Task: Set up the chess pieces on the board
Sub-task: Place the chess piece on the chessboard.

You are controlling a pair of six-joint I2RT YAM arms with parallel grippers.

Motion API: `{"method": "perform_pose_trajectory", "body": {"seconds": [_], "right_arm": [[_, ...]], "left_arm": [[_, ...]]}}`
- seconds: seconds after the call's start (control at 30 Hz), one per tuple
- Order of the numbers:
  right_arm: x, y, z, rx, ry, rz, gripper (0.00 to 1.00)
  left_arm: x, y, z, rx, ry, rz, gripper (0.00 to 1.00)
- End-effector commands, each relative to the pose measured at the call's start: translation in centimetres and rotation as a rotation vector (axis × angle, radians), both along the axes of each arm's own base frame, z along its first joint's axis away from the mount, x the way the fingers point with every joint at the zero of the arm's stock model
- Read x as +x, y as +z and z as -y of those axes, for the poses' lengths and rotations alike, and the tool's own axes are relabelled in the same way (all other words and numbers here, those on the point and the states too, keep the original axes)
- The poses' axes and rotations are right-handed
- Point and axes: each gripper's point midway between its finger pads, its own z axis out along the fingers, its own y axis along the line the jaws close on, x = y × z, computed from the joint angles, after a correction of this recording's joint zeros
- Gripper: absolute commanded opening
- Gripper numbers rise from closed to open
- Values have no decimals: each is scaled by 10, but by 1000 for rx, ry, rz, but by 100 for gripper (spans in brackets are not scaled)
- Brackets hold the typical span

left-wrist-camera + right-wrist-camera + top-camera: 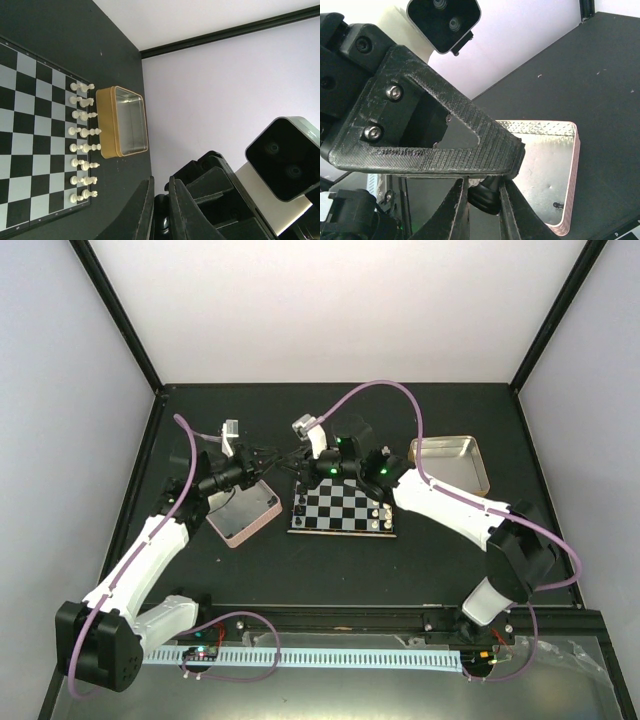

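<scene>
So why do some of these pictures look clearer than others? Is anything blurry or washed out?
Top view: the back wall is blown out white, while the dark table swallows detail. Left wrist view: the board and white pieces are crisp, its own fingers dark and soft. Right wrist view: the left arm's finger looms huge up close, and the pink tin glares off its shiny floor.

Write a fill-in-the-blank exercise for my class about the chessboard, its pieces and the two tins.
1. The white pieces stand in two rows along the chessboard edge nearest the right tin, whose rim is ____.
2. Each row holds ____ white pieces.
3. The left tin has a ____ rim.
Missing words: gold; eight; pink.
</scene>
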Motion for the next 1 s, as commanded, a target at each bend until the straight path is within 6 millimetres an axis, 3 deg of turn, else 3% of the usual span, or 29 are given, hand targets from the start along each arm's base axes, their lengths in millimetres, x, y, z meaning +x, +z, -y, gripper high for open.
{"method": "perform_pose_trajectory", "body": {"seconds": [0.0, 0.2, 0.33, 0.43, 0.63, 0.77, 0.97], "right_arm": [[13, 10, 7, -8, -61, 81, 1], [0, 8, 17, -59, 4, 200, 1], [-12, 9, 24, -86, 68, 297, 1], [-23, 8, 25, -99, 135, 352, 1], [-38, 8, 29, -97, 218, 432, 1], [-44, 7, 29, -93, 252, 452, 1], [-49, -1, 28, -101, 294, 459, 1]], "left_arm": [[-10, 25, 7, -5, -65, 76, 13], [-28, 29, 14, 82, -189, 175, 49], [-43, 21, 17, 189, -301, 213, 54], [-49, 14, 19, 214, -355, 194, 55], [-50, 16, 24, 179, -401, 172, 53], [-51, 14, 27, 177, -442, 141, 41], [-53, 16, 32, 138, -493, 127, 30]]}}
